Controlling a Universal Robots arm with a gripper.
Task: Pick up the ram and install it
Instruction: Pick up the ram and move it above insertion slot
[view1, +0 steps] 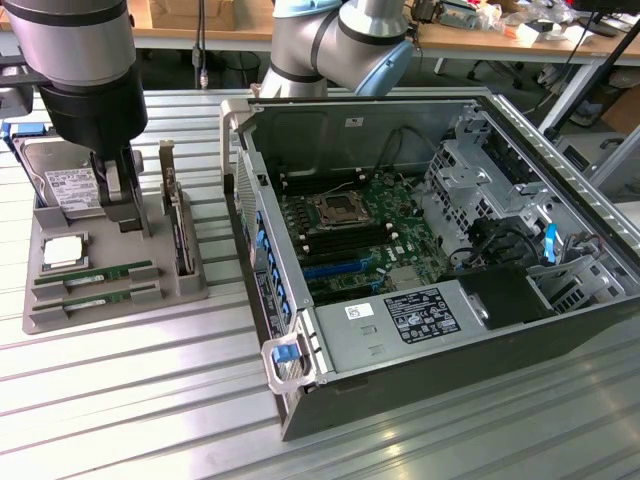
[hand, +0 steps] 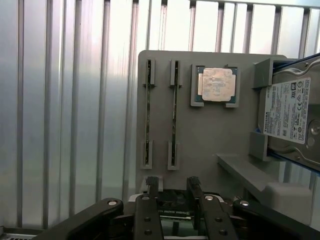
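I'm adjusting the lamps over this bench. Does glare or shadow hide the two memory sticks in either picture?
Exterior view: glare streaks the ribbed metal table, but the memory sticks in the grey tray are evenly lit. Wrist view: the table's slats are washed nearly white, while the sticks, seen edge-on, read as thin dark lines; the processor lid shines.

Exterior view looks obliquely over everything; wrist view faces down near shared tray (view1: 105, 250) (hand: 210, 130).
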